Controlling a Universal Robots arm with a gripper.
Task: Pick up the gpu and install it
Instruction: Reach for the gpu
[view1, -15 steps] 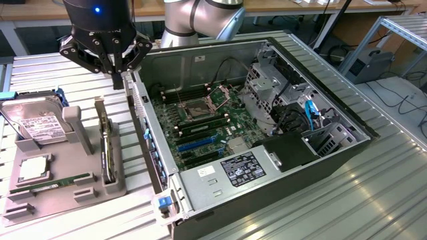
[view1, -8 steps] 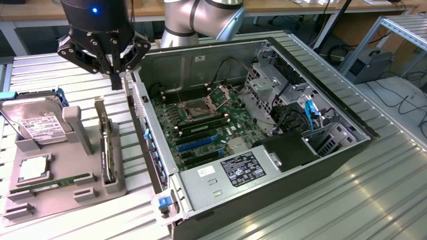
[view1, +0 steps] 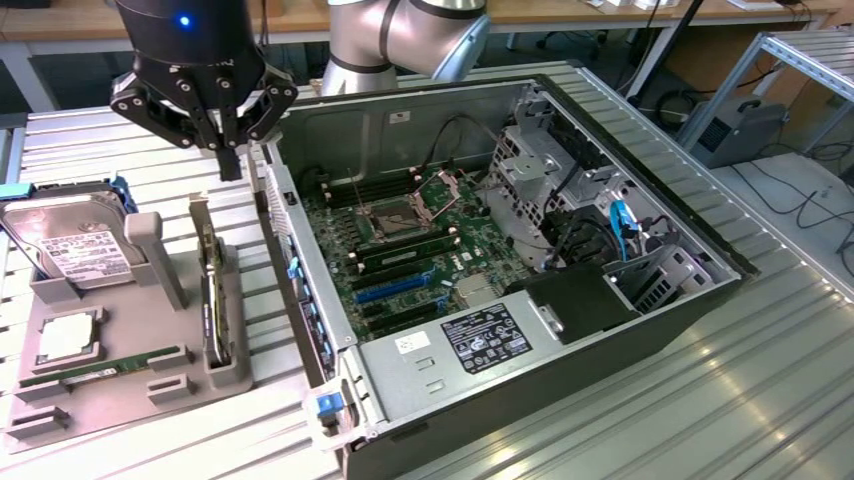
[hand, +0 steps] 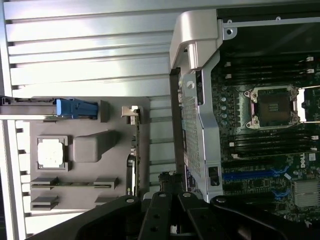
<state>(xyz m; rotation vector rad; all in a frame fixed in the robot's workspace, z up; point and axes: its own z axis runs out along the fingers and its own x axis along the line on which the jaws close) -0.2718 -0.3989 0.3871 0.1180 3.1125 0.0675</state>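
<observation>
Gripper hangs with its black fingers pressed together on nothing, above the strip of ribbed metal tabletop between the grey parts holder and the rear wall of the open computer case. Below it and apart from it, the gpu stands on its long edge in a slot along the side of the holder nearest the case, untouched. On the same holder sit a hard drive propped at a tilt, a processor chip and a green memory stick.
</observation>
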